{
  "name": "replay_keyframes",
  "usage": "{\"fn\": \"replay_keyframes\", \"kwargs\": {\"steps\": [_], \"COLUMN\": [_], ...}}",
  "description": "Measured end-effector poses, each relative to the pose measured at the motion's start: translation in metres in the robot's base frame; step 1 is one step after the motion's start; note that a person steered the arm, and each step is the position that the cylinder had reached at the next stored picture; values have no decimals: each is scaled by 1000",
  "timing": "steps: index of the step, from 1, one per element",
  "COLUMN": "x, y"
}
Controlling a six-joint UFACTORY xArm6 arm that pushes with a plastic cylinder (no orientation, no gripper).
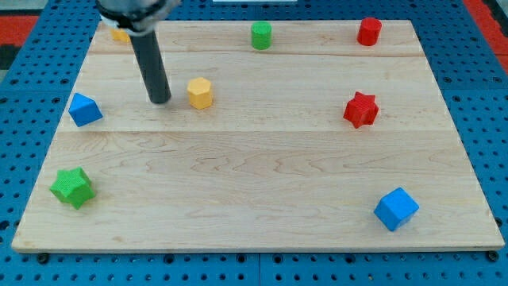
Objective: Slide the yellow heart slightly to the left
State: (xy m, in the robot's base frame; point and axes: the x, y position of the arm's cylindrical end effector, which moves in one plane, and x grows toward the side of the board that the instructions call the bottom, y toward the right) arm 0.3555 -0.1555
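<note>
Blue cube (395, 208), bottom right; green star (73, 187), bottom left. My tip (160, 102): bare rod end, grasping nothing, just left of yellow hexagonal block (200, 93), not touching. Second yellow block (119, 34), shape unclear, half hidden behind the rod, top left.

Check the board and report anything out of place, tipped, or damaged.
Nothing stands out. The coloured blocks all sit flat on the wooden board, undamaged. One yellow block at the view's top left is mostly hidden behind the rod; my tip rests left of the yellow hexagonal block.
</note>
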Motion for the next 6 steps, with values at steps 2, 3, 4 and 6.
{"fn": "replay_keyframes", "kwargs": {"steps": [2,3,4,6], "x": [-153,-164,-164,-163], "y": [-1,-20,-25,-67]}}
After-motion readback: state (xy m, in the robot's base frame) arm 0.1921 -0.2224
